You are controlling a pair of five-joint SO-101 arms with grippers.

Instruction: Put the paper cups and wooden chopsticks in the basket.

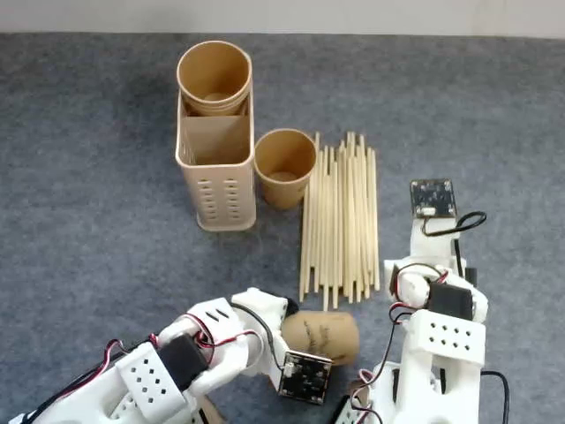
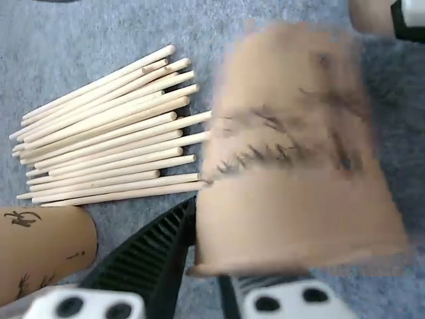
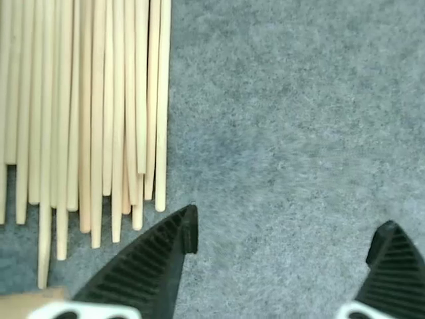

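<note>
A tan perforated basket point(image 1: 216, 177) stands at the back left of the grey carpet, with a paper cup point(image 1: 214, 78) in its far end. Beside it a second paper cup point(image 1: 284, 166) stands upright. A bundle of wooden chopsticks point(image 1: 340, 216) point(image 2: 106, 153) point(image 3: 86, 113) lies to its right. My left gripper point(image 1: 290, 343) point(image 2: 206, 266) is shut on a third paper cup point(image 1: 322, 336) point(image 2: 292, 166), held on its side near the chopsticks' near ends. The right gripper point(image 3: 285, 246) is open, low over bare carpet just right of those ends.
The right arm point(image 1: 439, 322) stands at the front right, close to the held cup. The upright cup's printed side point(image 2: 40, 242) is also seen in the left wrist view. A small tan object point(image 1: 360, 389) lies by the arms' bases. Bare carpet stretches left and right.
</note>
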